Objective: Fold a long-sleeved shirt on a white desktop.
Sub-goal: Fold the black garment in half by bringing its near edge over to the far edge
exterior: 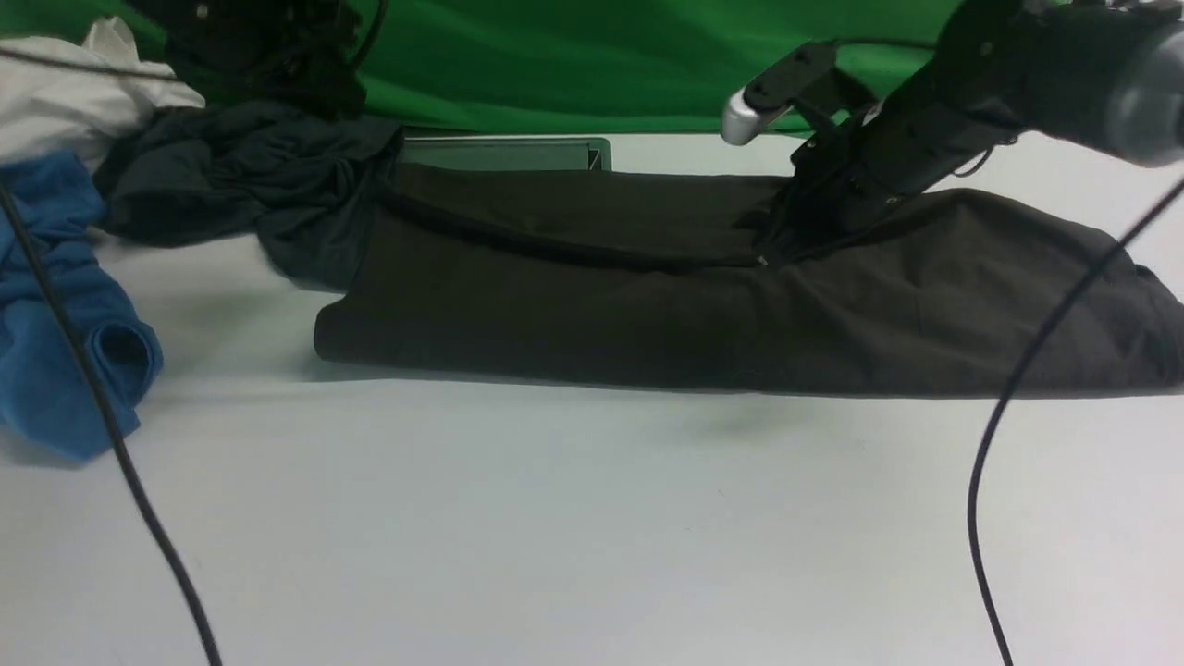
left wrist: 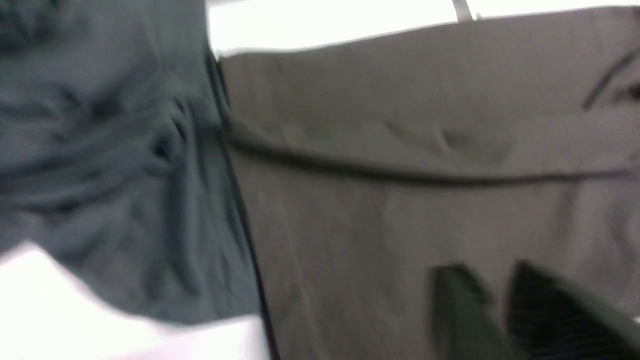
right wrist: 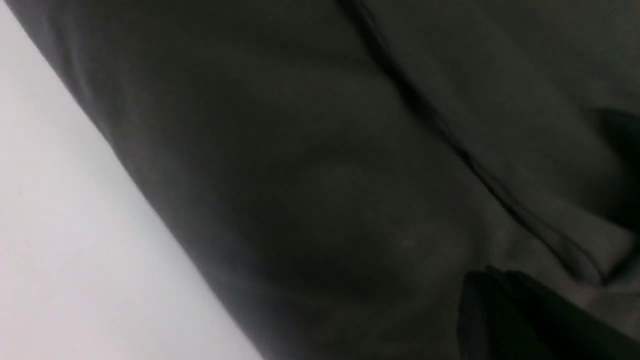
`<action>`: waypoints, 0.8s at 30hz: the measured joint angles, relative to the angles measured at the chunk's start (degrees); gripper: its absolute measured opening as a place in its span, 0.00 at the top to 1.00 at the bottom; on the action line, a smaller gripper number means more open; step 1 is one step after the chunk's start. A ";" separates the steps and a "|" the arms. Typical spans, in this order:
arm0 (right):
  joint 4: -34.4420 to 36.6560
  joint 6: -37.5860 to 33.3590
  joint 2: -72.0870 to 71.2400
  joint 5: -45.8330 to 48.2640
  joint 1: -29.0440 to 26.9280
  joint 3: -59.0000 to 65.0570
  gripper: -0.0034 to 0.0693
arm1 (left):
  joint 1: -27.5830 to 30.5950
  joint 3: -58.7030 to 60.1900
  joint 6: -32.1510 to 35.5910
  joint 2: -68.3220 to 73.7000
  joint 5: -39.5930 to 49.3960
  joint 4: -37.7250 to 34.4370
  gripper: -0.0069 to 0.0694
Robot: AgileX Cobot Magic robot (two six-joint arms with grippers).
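Note:
The long-sleeved shirt (exterior: 647, 305) lies folded into a long dark band across the white desktop (exterior: 555, 518), with no print showing. My right gripper (exterior: 770, 248) reaches down from the upper right and its tips rest on a fold line along the shirt's top layer. In the right wrist view its fingers (right wrist: 482, 280) are pressed together over the dark cloth (right wrist: 325, 175), and I see no cloth between them. The left wrist view is blurred. There my left gripper (left wrist: 487, 272) hovers slightly open over the shirt's left end (left wrist: 400, 125), holding nothing.
A dark teal-grey garment (exterior: 250, 176) lies crumpled against the shirt's left end. A blue garment (exterior: 65, 305) and a white cloth (exterior: 65, 102) sit at the far left. The cable hatch (exterior: 504, 153) is behind the shirt. Black cables (exterior: 111, 435) hang in front.

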 joint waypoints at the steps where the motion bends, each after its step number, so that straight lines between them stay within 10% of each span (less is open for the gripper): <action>1: 0.00 0.36 0.46 0.27 -0.13 -0.65 0.92 | 0.23 0.65 0.26 0.00 0.05 -0.45 0.82; 16: -0.83 2.29 10.64 -0.67 -1.01 -6.35 0.92 | 0.59 20.95 6.38 0.12 -10.56 -9.06 0.89; 24: -4.56 15.62 10.53 -35.88 -4.37 -6.99 0.92 | 0.59 21.66 6.42 0.12 -10.26 -9.50 0.89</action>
